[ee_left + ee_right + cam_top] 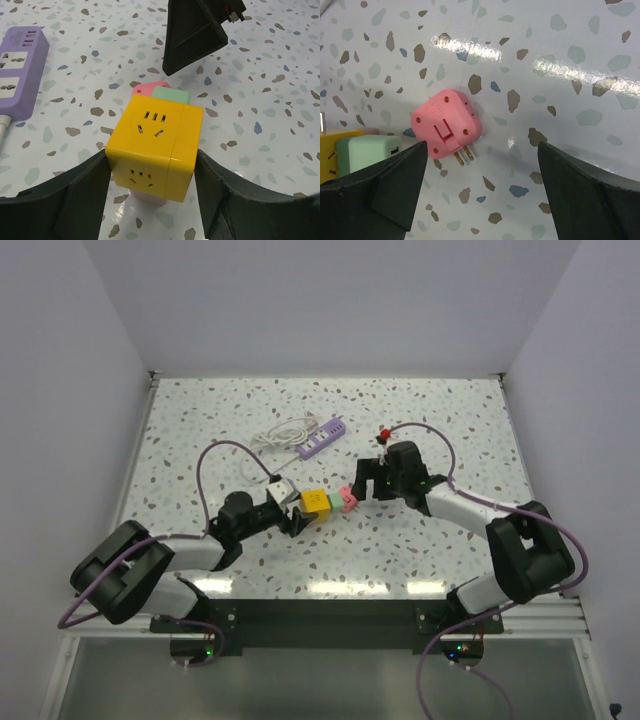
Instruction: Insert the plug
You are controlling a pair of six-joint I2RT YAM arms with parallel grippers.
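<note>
1. jaws of the left gripper (155, 200) stand about half open and press on both sides of the yellow socket cube (155, 145); if the cube rests on the table (450, 420) or is a little lifted, i cannot tell.
2. a mint green adapter (169, 95) sits on the far side of the cube, touching it.
3. jaws of the right gripper (487, 195) are wide open and hold nothing; they hover over the pink plug (445, 127).
4. the pink plug lies on the table between the two grippers, just beside the green adapter, with its metal pins free and pointing away from the cube.
5. a purple power strip (323, 436) with a white cable (285, 433) lies farther back, well apart.
</note>
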